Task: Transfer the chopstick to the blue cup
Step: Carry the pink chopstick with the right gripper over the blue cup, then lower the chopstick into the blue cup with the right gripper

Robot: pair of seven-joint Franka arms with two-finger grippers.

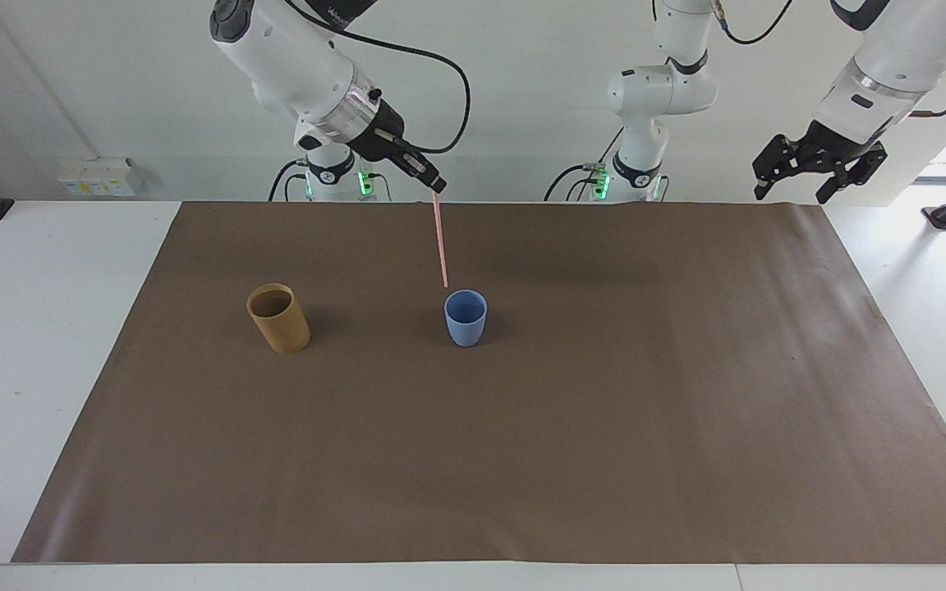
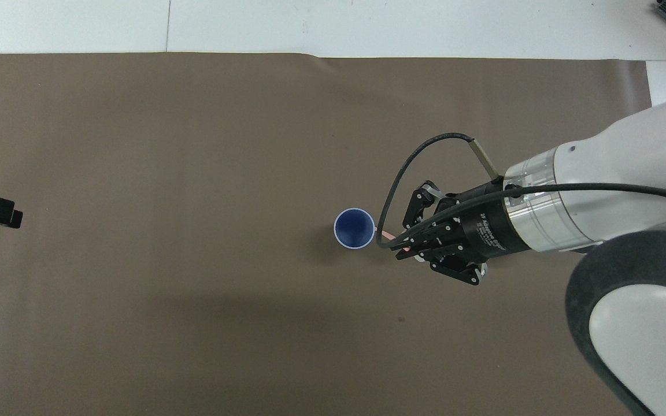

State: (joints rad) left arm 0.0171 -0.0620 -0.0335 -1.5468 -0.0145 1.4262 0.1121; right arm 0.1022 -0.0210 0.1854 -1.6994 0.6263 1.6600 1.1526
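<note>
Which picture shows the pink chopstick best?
The facing view: the whole chopstick hangs from the right gripper, its tip just above the blue cup. The overhead view shows only a short pink bit beside the cup.

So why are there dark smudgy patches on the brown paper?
Those are shadows. In the overhead view a soft one lies beside the blue cup, and a wide faint one spreads nearer the robots. In the facing view the brown cup and blue cup each cast a small shadow, and a blurry patch sits on the brown paper near the robots, probably from an arm overhead.
</note>
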